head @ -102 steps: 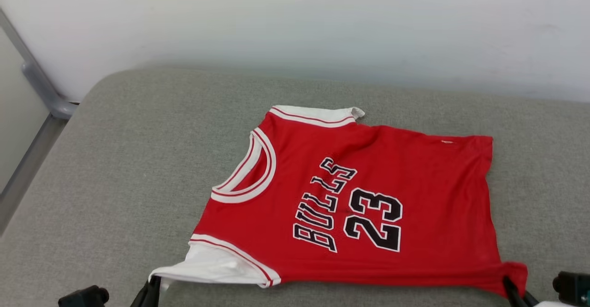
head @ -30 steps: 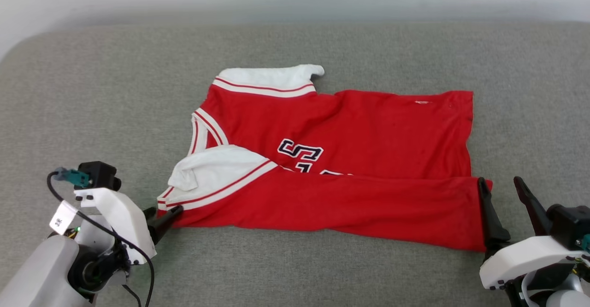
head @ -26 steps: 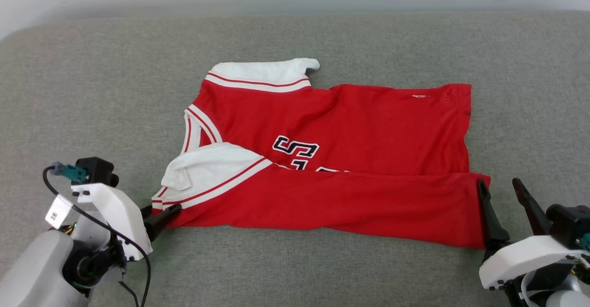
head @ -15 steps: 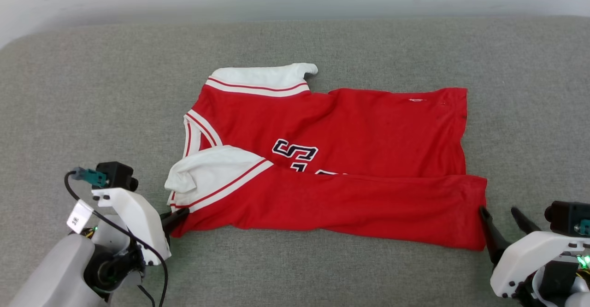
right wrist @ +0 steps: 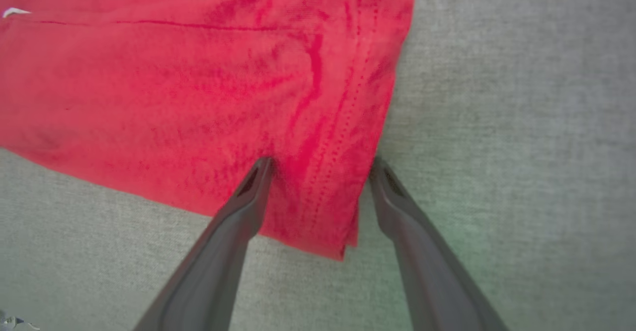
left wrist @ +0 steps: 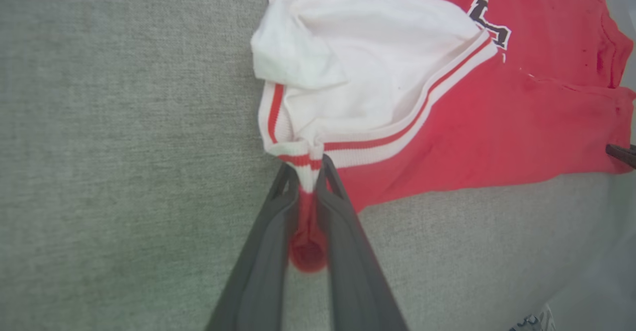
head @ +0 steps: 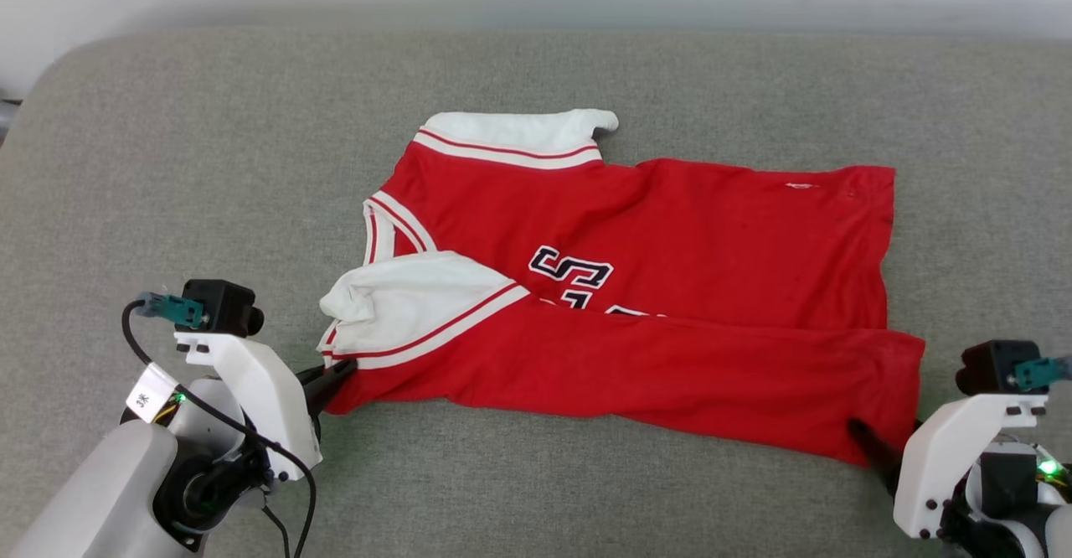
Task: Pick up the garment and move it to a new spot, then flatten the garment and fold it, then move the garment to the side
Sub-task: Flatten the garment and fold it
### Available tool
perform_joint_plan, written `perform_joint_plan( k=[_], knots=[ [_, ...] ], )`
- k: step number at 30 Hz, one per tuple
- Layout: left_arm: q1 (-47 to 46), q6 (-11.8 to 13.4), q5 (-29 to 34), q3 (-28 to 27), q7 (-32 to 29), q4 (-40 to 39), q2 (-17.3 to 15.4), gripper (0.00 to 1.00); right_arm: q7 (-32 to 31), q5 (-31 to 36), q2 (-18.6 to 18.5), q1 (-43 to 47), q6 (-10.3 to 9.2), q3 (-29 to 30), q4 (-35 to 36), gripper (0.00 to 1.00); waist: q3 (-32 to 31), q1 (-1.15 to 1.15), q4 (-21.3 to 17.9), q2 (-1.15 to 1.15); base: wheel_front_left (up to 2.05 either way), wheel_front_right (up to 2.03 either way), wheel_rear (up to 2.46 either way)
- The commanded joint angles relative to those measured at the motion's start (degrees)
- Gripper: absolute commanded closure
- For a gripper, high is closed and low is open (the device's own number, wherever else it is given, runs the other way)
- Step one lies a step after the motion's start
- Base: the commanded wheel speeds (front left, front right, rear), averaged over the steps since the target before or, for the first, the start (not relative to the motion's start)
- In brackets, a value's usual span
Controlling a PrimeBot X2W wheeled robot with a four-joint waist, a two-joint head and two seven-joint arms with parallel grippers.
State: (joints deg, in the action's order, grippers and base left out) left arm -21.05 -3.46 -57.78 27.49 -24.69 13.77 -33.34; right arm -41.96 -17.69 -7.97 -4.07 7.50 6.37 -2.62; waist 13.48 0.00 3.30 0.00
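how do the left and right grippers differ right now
The left gripper is shut on the garment; the right gripper is open. The left grips striped trim by the white sleeve; the right straddles the plain red hem corner. Both sit at its near edge.

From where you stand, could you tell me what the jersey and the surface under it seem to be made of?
Jersey: thin matte knit, probably; soft creases, stitched hem. Surface: grey woven upholstery, apparently; visible weave, rounded corner.
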Motion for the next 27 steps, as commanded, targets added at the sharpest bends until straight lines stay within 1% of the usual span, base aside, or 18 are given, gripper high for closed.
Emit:
perform_joint_plan(
  k=[1, 3, 4, 5, 6, 8, 12, 16, 21, 27],
  knots=[
    [0.7, 0.3, 0.0, -0.1, 0.2, -0.6, 0.1, 1.00, -1.6, -0.5, 0.3, -0.3, -0.02, -0.9, -2.1, 0.00, 1.0, 0.00, 0.5, 0.00, 0.00, 0.00, 0.00],
    [0.6, 0.2, 0.1, -0.2, 0.4, -1.0, 0.2, 1.00, -2.9, -0.9, 0.8, -0.8, -0.02, -2.0, -4.1, 0.00, 1.6, 0.00, 0.6, 0.00, 0.00, 0.00, 0.00],
    [0.5, 0.2, 0.1, -0.2, 0.6, -1.0, 0.3, 1.00, -3.6, -1.4, 0.9, -0.8, 0.01, -3.1, -4.8, 0.52, 1.8, 0.00, 0.7, 0.00, 0.00, 0.00, 0.00],
    [0.4, 0.3, 0.1, -0.3, 0.8, -1.0, 0.3, 1.00, -3.4, -1.8, 1.0, -1.1, 0.09, -3.8, -5.0, 0.83, 2.0, 0.00, 0.8, 0.00, 0.00, 0.00, 0.00],
    [0.4, 0.4, 0.1, -0.4, 1.0, -0.8, 0.4, 1.00, -3.2, -2.0, 1.0, -1.3, 0.09, -4.3, -5.2, 1.00, 2.1, 0.00, 0.8, 0.00, 0.00, 0.00, 0.00],
    [0.3, 0.4, 0.1, -0.5, 1.3, -0.5, 0.5, 1.00, -3.0, -2.7, 1.1, -1.9, 0.08, -4.6, -5.0, 1.00, 2.1, 0.00, 0.8, 0.00, 0.00, 0.00, 0.00],
    [0.8, 0.6, -0.1, -0.9, 2.2, 0.1, 0.6, 1.00, -2.1, -2.7, -0.3, -2.5, 0.05, -4.3, -4.0, 1.00, 1.3, 0.00, 0.7, 0.00, 0.00, 0.00, 0.00],
    [2.3, 1.5, 0.1, -1.3, 3.5, -0.2, 0.6, 1.00, -1.2, -3.0, -1.8, -2.9, -0.02, -4.3, -2.3, 1.00, -0.9, 0.00, 0.6, 0.00, 0.00, 0.00, 0.00],
    [5.9, 4.6, 0.7, -2.2, 6.4, -2.4, 0.7, 1.00, -0.6, -3.5, -3.1, -1.8, -0.02, -4.4, 0.1, 1.00, -4.5, 0.00, 0.5, 0.00, 0.00, 0.00, 0.00],
    [12.3, 8.2, 0.5, -2.4, 7.0, -7.1, -0.4, 1.00, -2.0, -4.5, -4.0, 2.1, -0.02, -3.7, 2.7, 1.00, -8.7, 0.00, 1.3, 0.00, 0.00, 0.00, 0.00]
  ],
)
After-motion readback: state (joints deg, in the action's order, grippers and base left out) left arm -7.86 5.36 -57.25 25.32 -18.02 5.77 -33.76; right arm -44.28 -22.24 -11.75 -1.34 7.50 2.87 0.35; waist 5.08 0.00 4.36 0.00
